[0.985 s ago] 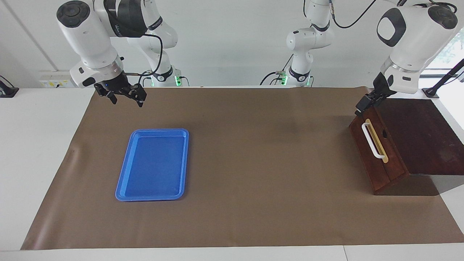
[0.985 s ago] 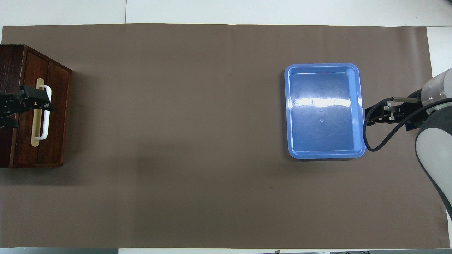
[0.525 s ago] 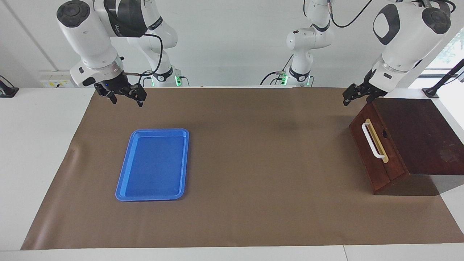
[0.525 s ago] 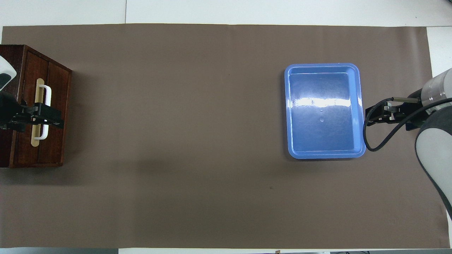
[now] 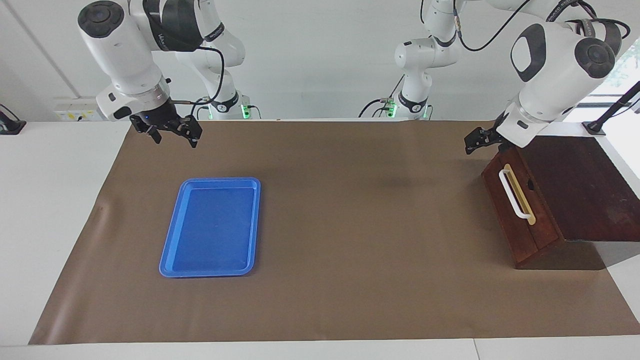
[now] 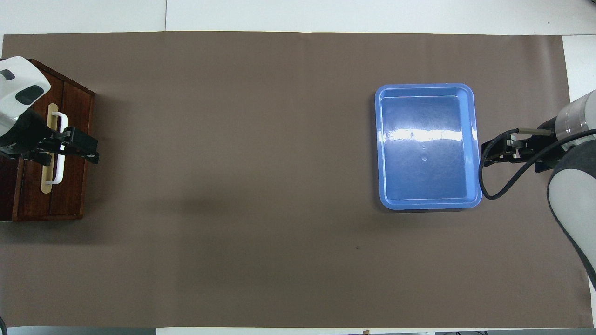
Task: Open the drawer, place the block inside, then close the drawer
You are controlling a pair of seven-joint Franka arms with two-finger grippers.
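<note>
Drawer (image 5: pixel 520 210): right edge of the facing view, at the left arm's end of the table; fully shut in its dark wood box (image 5: pixel 580 185), white handle (image 5: pixel 515 194) free.
Block: not visible in either view; judged to be inside the shut drawer, which cannot be confirmed.
Left gripper (image 5: pixel 470 145): fingers spread wide, holding nothing; in the air over the brown mat (image 5: pixel 350 225), beside the drawer front's upper corner.
Change: one second ago the left gripper was down against the upper edge of the drawer front; it has since drawn away toward the table centre. The drawer face has not shifted.
Meaning: the closing step reads as complete and the arm is retracting.
Right gripper (image 5: pixel 172 132): upper left of the facing view, fingers apart, empty; waits over the mat near the blue tray (image 5: pixel 210 227), unchanged.
Tray: empty.
Hidden: drawer interior; in the overhead view the left arm's wrist covers part of the handle, and the box is cut off at the frame's left edge.
</note>
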